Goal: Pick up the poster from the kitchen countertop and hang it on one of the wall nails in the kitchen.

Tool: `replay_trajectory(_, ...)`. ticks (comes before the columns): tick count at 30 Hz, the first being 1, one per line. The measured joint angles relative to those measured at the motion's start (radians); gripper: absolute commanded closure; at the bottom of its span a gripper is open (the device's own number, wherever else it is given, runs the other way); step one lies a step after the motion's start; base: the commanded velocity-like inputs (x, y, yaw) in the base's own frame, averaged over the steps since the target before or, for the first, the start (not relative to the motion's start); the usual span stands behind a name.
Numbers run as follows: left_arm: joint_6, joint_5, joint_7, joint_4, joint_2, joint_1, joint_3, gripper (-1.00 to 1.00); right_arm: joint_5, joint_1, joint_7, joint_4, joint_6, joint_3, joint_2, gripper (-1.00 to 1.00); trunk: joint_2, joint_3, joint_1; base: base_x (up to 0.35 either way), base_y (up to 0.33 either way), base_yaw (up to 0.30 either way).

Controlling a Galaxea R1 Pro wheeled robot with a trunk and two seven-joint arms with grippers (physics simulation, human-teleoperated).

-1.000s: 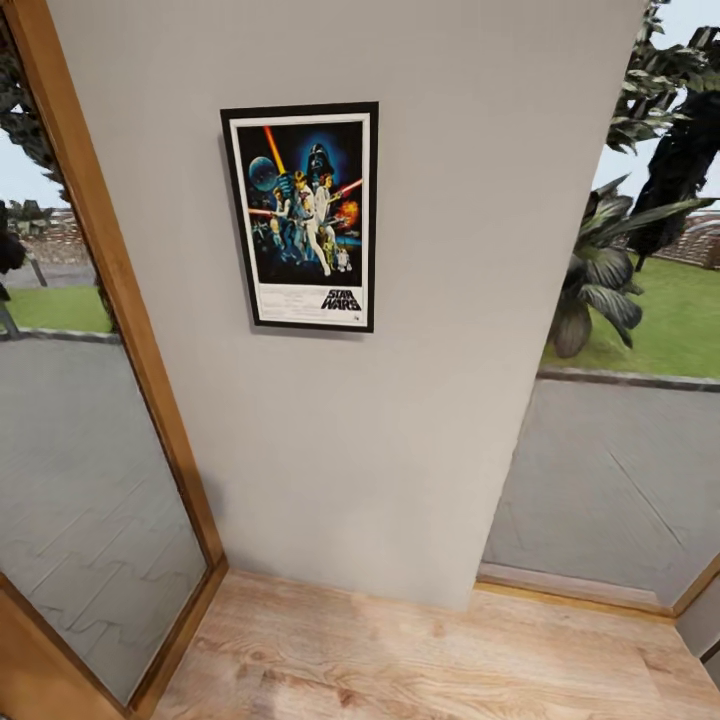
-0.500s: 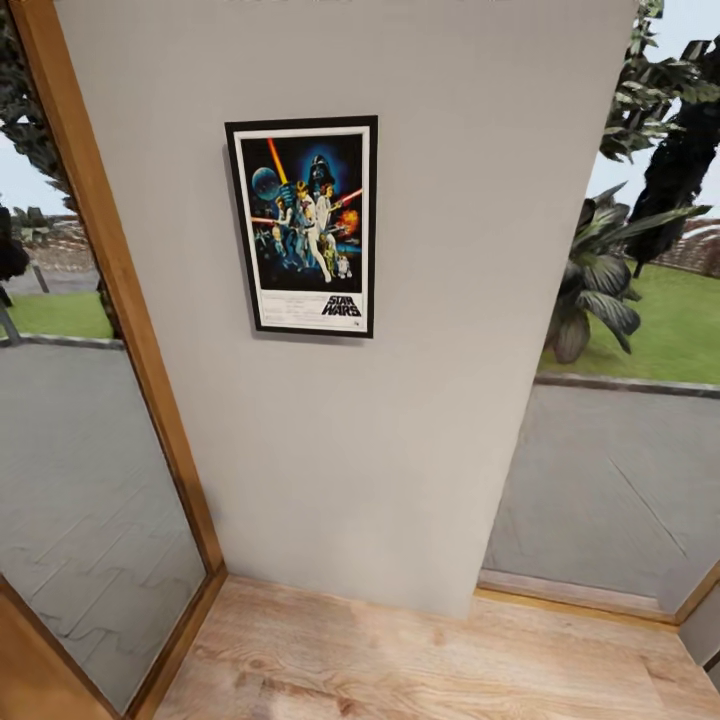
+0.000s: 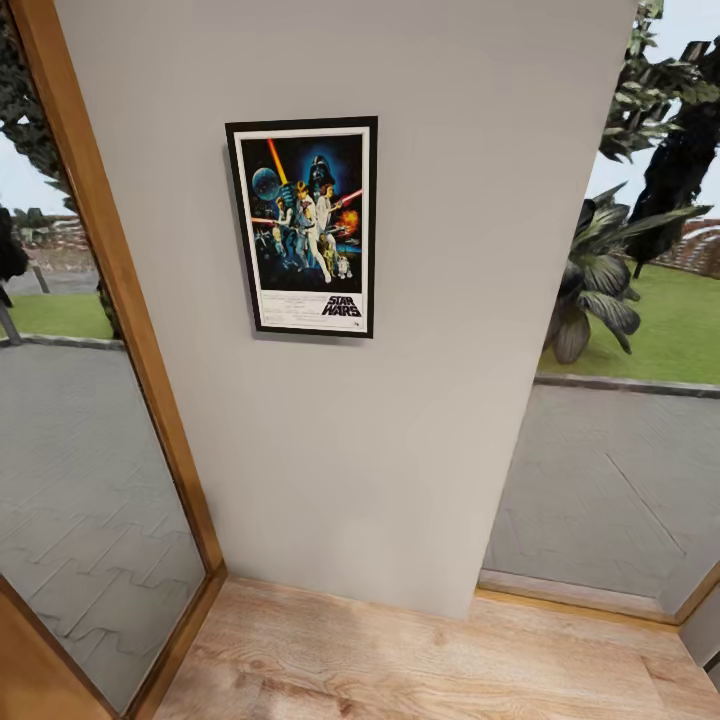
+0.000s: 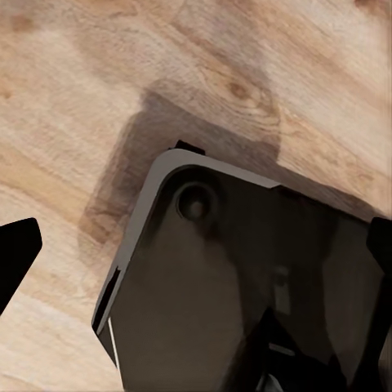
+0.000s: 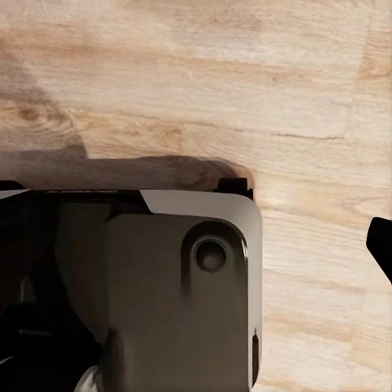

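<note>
The poster (image 3: 307,227) hangs upright and flat on the pale grey wall (image 3: 400,400), at upper left of centre in the head view, with nothing holding it. The nail is hidden behind it. The kitchen countertop is out of view. My left gripper (image 4: 196,253) points down at the floor and is open; its black fingertips (image 4: 16,255) sit far apart at the picture's edges with nothing between them. My right gripper (image 5: 196,245) also faces the floor, one dark fingertip (image 5: 381,243) at the far edge, nothing held.
A wood-framed glass pane (image 3: 80,500) stands left of the wall and another window (image 3: 610,480) right of it, with plants (image 3: 600,280) outside. Light wood-plank floor (image 3: 400,660) runs along the wall's foot. My dark grey base (image 4: 245,294) shows under both grippers.
The whole head view shifted slightly a second ago, so the camera moved; it has been still since. The poster stays on the wall.
</note>
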Motion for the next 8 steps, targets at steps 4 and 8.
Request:
replay_trajectory(4,0.000,0.000,0.000,0.000,-0.001,0.000,0.001,-1.00,0.000,0.000,0.000,0.000,0.000,0.000,0.000,-1.00,0.000,0.000,0.000,0.000,0.000,0.000)
replay_trajectory(8,0.001,0.000,0.000,0.000,-0.001,0.000,0.001,-1.00,0.000,0.000,0.000,0.000,0.000,0.001,0.000,-1.00,0.000,0.000,0.000,0.000,0.000,0.000)
